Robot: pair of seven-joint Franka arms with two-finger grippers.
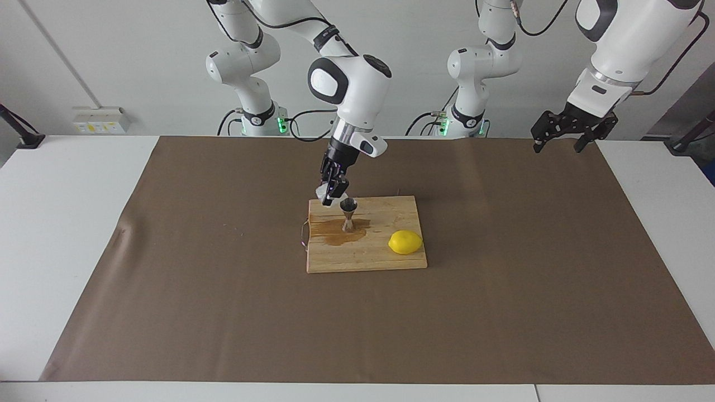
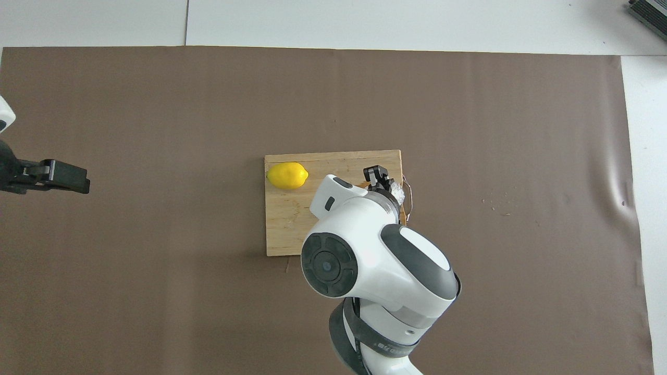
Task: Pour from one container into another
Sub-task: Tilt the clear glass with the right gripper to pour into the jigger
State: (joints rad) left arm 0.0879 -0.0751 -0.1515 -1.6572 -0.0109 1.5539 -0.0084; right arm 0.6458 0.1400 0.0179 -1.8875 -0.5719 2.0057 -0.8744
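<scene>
jigger [image 1: 348, 214] hidden overhead, glass cup [image 1: 324, 192] mostly behind right pincer [image 1: 334, 190]

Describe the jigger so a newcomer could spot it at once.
Find the wooden cutting board in the middle of the brown mat. On the board's end toward the right arm, standing in a wet brown spill, is the jigger, directly under the right end effector holding a glass cup. It is shiny steel and hourglass-shaped, unlike the yellow lemon beside it.

High facing and steep overhead views, both on the cutting board [image 1: 366, 234].
</scene>
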